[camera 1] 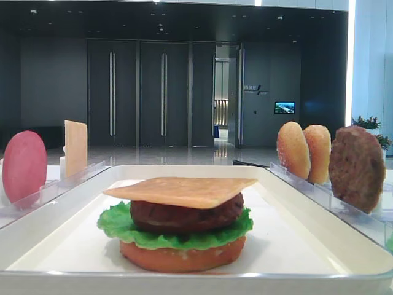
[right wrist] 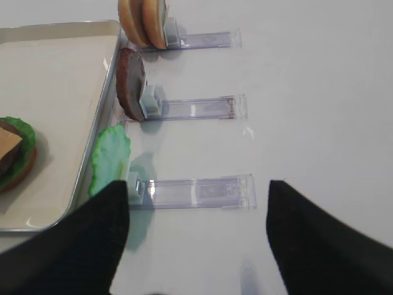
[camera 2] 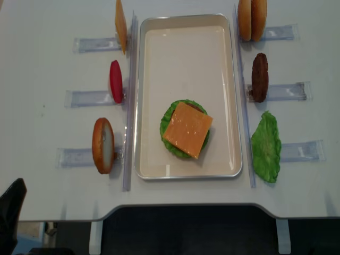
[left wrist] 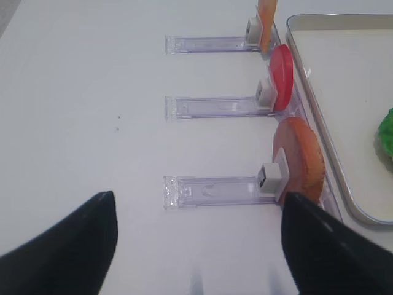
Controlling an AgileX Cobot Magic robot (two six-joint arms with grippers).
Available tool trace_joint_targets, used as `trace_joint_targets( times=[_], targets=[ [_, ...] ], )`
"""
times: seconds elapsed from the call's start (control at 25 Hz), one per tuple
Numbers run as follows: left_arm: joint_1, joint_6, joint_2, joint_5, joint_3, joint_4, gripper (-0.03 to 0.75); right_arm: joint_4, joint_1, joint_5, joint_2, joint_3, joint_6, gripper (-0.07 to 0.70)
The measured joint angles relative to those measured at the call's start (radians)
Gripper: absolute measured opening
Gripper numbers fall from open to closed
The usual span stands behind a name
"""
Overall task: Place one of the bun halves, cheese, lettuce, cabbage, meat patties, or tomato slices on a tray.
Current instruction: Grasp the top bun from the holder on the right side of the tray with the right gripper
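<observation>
The right gripper stood with its jaws wide apart and nothing between them, above the bare table to the right of the tray. The left gripper was likewise spread wide and empty, to the left of the tray. Nearest the right gripper, just beside the tray's right rim, a lettuce leaf lay at the end of a clear rack; farther along that rim a meat patty and two bun halves stood on edge in their racks. On the tray's near half sat a stack (bun base, lettuce, patty) topped by a cheese slice. Along the tray's left rim stood a bun piece, a tomato slice and a cheese square.
</observation>
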Motion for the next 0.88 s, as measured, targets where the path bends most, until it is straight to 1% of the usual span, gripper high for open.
trace_joint_targets(
  times=[0.52, 0.72, 0.88],
  targets=[
    [0.0, 0.0, 0.0, 0.0, 0.0, 0.0, 0.641, 0.0, 0.0, -0.001, 0.014, 0.0, -0.021, 0.465],
    [0.0, -0.001, 0.0, 0.0, 0.0, 0.0, 0.641, 0.0, 0.0, 0.0, 0.095, -0.003, -0.021, 0.465],
    [0.0, -0.001, 0.0, 0.0, 0.0, 0.0, 0.641, -0.002, 0.0, -0.001, 0.198, -0.032, -0.02, 0.465]
  ],
)
